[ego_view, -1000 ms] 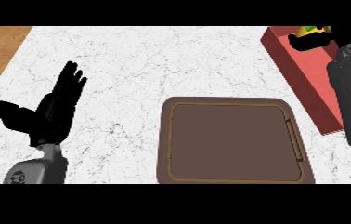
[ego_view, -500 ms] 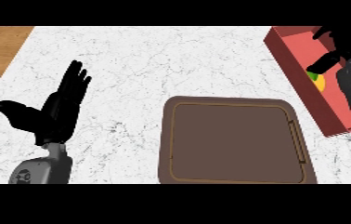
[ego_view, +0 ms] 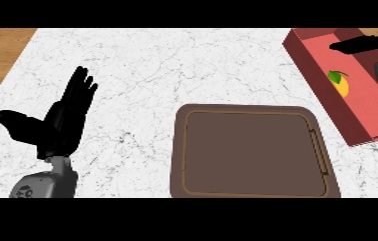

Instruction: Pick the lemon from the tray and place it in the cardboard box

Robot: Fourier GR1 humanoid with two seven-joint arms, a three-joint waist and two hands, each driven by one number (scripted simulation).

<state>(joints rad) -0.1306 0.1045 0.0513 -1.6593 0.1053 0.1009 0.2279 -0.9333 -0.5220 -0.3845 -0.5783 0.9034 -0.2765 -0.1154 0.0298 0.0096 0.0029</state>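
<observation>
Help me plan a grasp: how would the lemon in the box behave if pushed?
The lemon looks rounded, so it would probably roll rather than slide. The walls of the box should likely stop it. It seems small beside the box, so it is probably light.

The tray (ego_view: pixel 251 157) is set on the desk (ego_view: pixel 184 60), near its front edge, right of centre. The box (ego_view: pixel 319 55) is placed further right and behind it. The lemon (ego_view: pixel 339 85) is contained in the box. The left robot hand (ego_view: pixel 63 120) is seen at the far left.
</observation>
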